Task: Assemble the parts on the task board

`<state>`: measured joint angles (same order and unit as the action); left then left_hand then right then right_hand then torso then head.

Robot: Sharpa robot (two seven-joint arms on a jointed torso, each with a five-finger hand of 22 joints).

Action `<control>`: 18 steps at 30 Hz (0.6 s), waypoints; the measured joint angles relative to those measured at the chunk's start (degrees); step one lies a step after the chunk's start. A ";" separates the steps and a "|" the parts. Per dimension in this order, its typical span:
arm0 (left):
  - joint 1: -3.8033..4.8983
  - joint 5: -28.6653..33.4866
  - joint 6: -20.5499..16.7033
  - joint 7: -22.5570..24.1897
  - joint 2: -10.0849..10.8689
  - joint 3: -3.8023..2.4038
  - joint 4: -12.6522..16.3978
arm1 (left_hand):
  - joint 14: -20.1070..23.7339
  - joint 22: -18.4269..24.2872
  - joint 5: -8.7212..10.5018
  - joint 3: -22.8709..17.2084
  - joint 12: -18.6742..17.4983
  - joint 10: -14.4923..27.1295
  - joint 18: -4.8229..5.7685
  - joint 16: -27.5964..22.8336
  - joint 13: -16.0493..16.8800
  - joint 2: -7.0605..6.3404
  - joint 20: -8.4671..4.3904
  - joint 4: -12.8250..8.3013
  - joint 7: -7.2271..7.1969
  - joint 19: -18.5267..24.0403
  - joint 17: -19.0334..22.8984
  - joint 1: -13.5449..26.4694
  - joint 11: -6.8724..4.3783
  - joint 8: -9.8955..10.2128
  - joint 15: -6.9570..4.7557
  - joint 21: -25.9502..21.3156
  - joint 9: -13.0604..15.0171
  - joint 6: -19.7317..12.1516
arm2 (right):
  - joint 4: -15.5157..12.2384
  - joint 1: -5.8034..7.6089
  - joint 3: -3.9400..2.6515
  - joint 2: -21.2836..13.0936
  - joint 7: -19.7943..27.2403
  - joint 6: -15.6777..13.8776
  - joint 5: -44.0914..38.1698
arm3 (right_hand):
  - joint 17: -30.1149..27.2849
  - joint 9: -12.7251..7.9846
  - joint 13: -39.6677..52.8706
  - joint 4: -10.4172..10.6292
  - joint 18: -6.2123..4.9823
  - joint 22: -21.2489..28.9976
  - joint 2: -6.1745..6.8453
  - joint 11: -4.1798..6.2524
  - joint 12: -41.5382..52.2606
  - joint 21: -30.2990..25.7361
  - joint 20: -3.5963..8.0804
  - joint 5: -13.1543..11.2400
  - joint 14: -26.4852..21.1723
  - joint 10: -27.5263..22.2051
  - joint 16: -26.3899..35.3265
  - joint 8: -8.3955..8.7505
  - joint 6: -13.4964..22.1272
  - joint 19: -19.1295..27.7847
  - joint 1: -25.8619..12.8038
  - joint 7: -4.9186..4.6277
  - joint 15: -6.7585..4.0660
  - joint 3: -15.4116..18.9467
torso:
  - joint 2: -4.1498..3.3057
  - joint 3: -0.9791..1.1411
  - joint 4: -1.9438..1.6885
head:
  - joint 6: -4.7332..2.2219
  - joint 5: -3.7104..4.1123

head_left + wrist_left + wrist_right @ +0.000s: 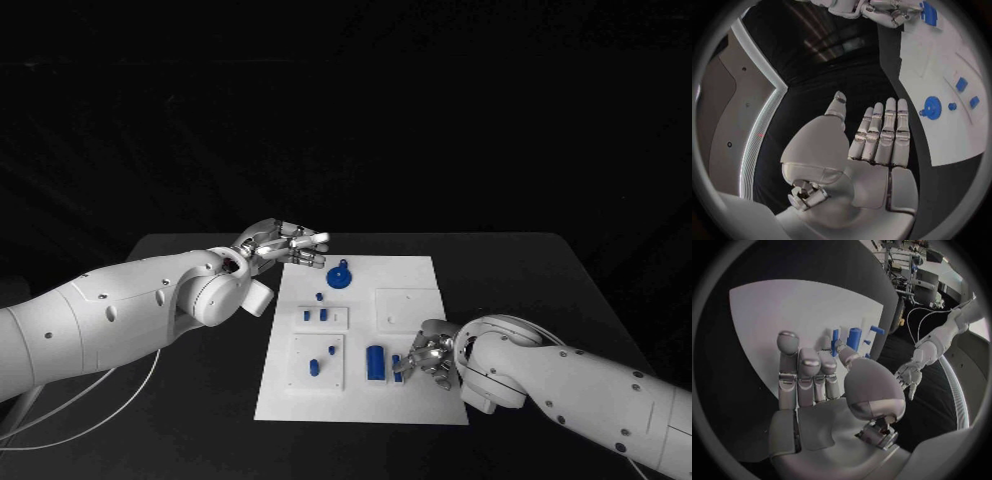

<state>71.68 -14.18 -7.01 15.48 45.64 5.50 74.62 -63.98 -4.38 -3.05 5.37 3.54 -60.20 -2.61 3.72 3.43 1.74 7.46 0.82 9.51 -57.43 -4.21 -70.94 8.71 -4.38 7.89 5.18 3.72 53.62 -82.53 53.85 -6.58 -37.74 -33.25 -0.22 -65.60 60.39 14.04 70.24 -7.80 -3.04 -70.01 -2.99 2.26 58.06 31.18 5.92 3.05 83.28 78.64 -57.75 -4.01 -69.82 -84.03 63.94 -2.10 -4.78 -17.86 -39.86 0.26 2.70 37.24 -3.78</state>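
The white task board [418, 400] lies mid-table with several blue parts on it. A round blue disc [339, 277] sits near its far edge, and a blue cylinder [375, 362] stands near the front. My left hand [281, 243] hovers at the board's far left corner, fingers straight and together [879, 132], holding nothing; the disc [932, 107] lies beyond its fingertips. My right hand [430, 358] is low over the board's near right part, fingers curled in [807, 375]. Its thumb lies next to a small blue piece [835, 336] beside the cylinder [854, 337], with nothing gripped.
Two raised white squares [405, 306] with slots sit on the board, and small blue pegs [317, 314] stand in the left one. Black table [534, 280] surrounds the board. White cables [87, 400] hang under my left arm.
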 measured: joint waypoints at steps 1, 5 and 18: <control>0.00 0.00 0.00 0.00 0.01 0.00 0.00 | 0.00 0.00 0.00 0.00 0.00 0.00 0.00 0.00 0.00 0.00 0.00 0.00 0.00 0.00 0.00 0.00 0.00 0.00 0.00 0.00 0.00 0.00 | 0.05 -0.03 0.05 0.00 0.15 -0.18 0.00 | 0.00 0.36 0.00 -0.03 0.01 0.00 0.08 0.00 0.00 0.00 0.00 0.00 0.00 0.00 0.00 0.00 -0.01 0.00 -0.07 0.01 0.00 -0.21 | 0.00 0.00 -0.01 | 0.01 -0.01; 0.00 0.00 0.00 -0.01 0.02 0.00 0.00 | 0.00 0.00 0.00 0.00 0.00 0.00 0.00 0.00 0.00 0.00 0.00 0.00 0.00 0.00 0.00 0.00 0.00 0.00 0.00 0.00 0.00 0.00 | 0.09 -0.14 0.15 -0.09 0.56 -0.69 0.05 | 0.00 1.30 -0.07 0.04 0.00 0.00 -0.17 0.00 0.00 0.00 0.00 0.37 0.00 0.00 0.00 0.00 -0.03 0.00 -0.46 0.04 0.00 -0.28 | 0.00 -0.02 0.00 | 0.03 -0.04; 0.00 -0.01 0.01 -0.03 0.04 0.01 0.00 | 0.00 0.00 0.00 0.00 0.00 0.00 0.00 0.00 0.00 0.00 0.00 0.00 0.00 0.00 0.00 0.00 0.00 0.00 0.00 0.00 0.00 0.00 | -0.06 -0.54 0.42 -0.97 2.07 -2.16 1.13 | -0.30 1.30 -0.08 1.56 0.00 0.04 1.68 0.00 0.00 0.21 0.00 6.11 0.00 -0.01 0.08 0.00 -0.24 0.00 -2.28 0.49 0.00 1.77 | 0.00 -0.07 0.03 | -0.16 0.01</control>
<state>71.68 -14.19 -6.99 15.45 45.68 5.50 74.62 -63.98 -4.38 -3.05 5.37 3.54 -60.21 -2.61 3.72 3.43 1.73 7.46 0.82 9.51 -57.43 -4.21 -70.94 8.71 -4.38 7.90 5.18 3.72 53.62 -82.59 53.31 -6.16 -38.70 -31.18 -2.38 -64.47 60.08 15.34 70.16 -6.24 -3.04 -69.96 -1.31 2.26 58.06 31.39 5.92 9.16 83.28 78.63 -57.67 -4.01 -70.06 -84.03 61.66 -1.61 -4.78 -16.09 -39.86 0.19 2.74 37.08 -3.77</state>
